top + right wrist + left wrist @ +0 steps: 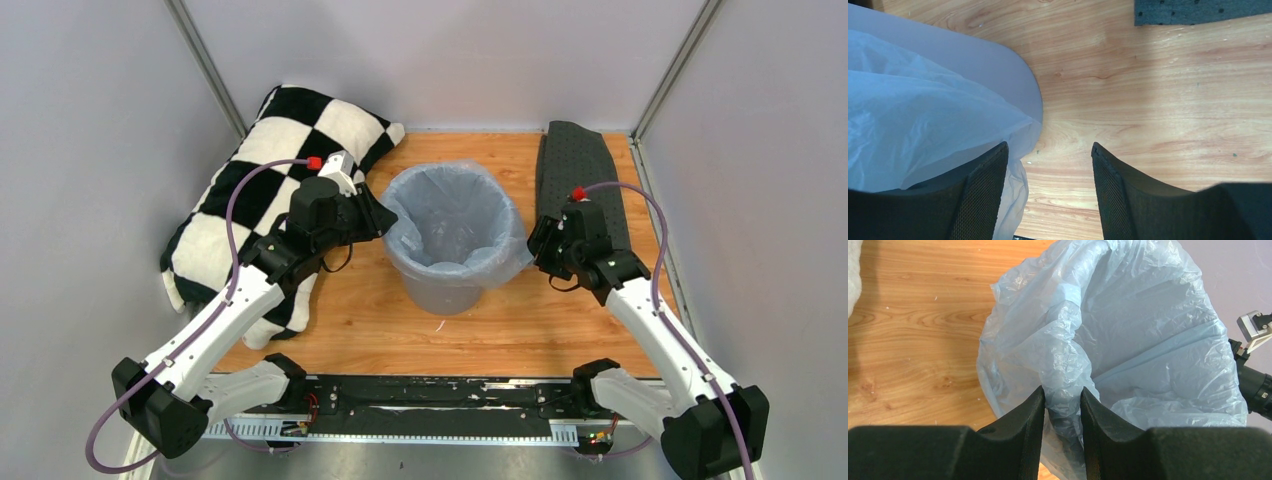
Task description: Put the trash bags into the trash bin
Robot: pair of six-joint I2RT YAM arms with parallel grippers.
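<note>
Between the two grippers on the wooden table (360, 322), a round, smooth, light grey plastic trash bin (447, 288) stands upright. It is lined with a thin, crinkly, translucent pale blue trash bag (452, 205), whose edge is draped over the rim. The left gripper (1063, 396) is narrow, pinching the bag's rim fold. The right gripper (1048, 150) is spread wide and holds nothing, with one finger just beside the bag's overhang. Farther back are a black-and-white checkered pillow (270, 170) on the left and a dark grey dotted cloth (580, 160) on the right.

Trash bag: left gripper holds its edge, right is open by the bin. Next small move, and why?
Probably shift the right gripper toward the trash bin and close on the flap hanging over its right rim. The trash bag lines the bin, the left gripper pinches a fold at the left rim, and the right is open beside that flap.
</note>
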